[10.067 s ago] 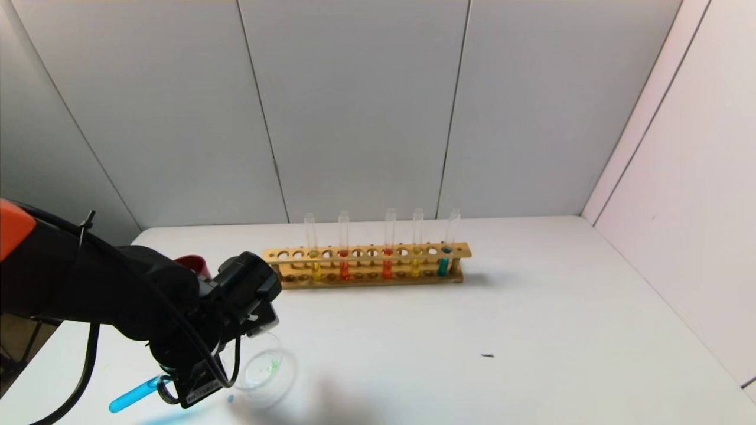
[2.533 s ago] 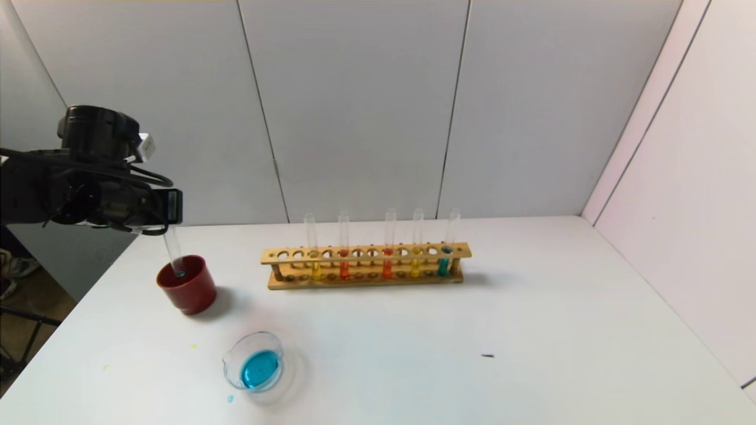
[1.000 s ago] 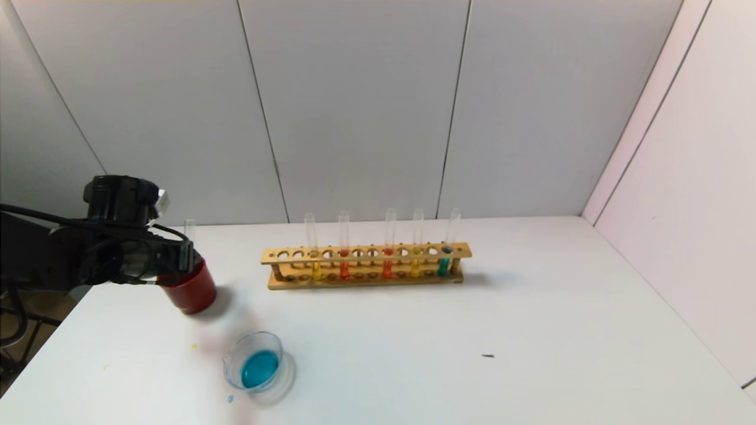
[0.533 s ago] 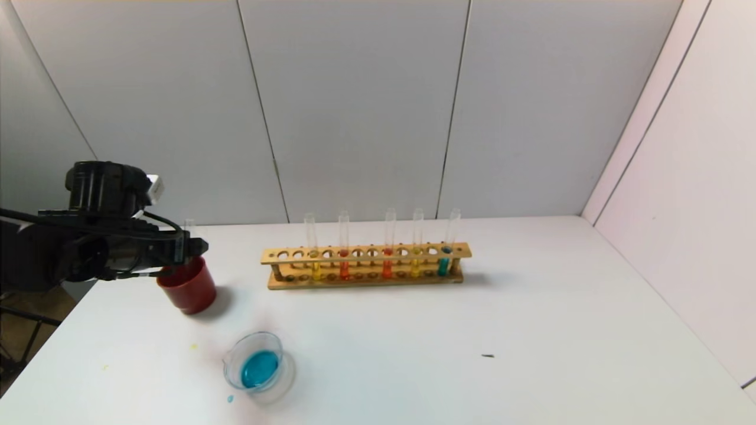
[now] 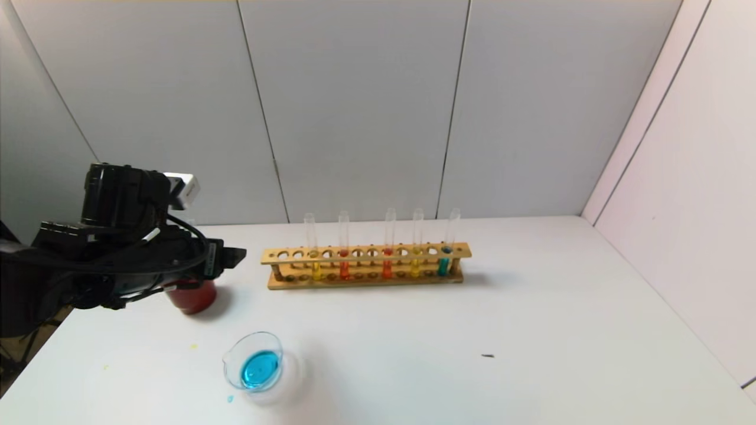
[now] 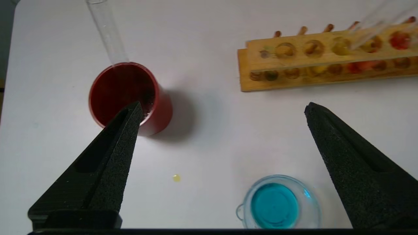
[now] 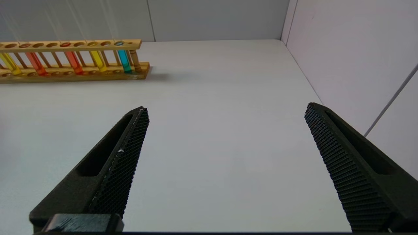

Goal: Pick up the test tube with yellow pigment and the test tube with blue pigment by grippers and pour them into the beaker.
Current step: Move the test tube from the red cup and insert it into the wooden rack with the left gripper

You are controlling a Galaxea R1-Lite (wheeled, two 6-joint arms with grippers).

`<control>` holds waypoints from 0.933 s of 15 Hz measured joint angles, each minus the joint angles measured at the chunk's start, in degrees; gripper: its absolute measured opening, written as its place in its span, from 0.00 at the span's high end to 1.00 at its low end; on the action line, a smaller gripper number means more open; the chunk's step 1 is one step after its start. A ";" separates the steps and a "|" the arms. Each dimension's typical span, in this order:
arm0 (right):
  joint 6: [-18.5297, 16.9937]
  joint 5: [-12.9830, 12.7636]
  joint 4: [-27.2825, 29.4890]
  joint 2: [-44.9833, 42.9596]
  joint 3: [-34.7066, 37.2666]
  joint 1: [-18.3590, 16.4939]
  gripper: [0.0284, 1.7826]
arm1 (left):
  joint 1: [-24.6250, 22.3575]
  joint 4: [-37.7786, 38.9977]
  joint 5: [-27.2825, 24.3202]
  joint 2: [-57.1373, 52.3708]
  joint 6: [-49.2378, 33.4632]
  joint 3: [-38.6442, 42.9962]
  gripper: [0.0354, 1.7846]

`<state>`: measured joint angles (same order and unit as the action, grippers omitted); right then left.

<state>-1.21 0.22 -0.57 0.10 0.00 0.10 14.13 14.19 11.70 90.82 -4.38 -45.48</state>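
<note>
The beaker (image 5: 257, 369) stands at the table's front left and holds blue liquid; it also shows in the left wrist view (image 6: 277, 204). An empty clear tube (image 6: 107, 36) leans in the dark red cup (image 6: 130, 94). Two yellow tubes (image 5: 315, 268) (image 5: 415, 265) and a teal tube (image 5: 443, 265) stand in the wooden rack (image 5: 366, 280). My left gripper (image 5: 227, 260) is open and empty, hovering above the cup (image 5: 192, 298); its jaws stand wide apart in the left wrist view (image 6: 223, 106). My right gripper (image 7: 225, 107) is open and empty, high over bare table, out of the head view.
Two orange-red tubes (image 5: 344, 268) (image 5: 387, 268) also stand in the rack. Small yellow drops (image 6: 176, 178) and a blue drop (image 5: 230, 399) lie on the table near the beaker. A dark speck (image 5: 487, 356) lies right of centre. Walls close the back and right.
My left gripper poured blue liquid into the beaker, set the emptied tube in the red cup and let go. It has since moved right, over the cup, with open jaws.
</note>
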 joint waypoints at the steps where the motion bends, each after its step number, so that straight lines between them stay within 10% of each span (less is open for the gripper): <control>1: 0.00 0.00 -0.02 0.00 0.00 0.00 0.02 | 2.23 0.06 0.45 -0.52 -0.94 0.17 0.02; 14: 0.00 0.02 -0.02 0.00 0.00 0.00 0.02 | 16.57 9.18 12.25 15.21 -4.50 -10.74 0.02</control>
<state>-1.21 0.24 -0.60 0.10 0.00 0.10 30.70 23.37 23.95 106.03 -8.87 -56.22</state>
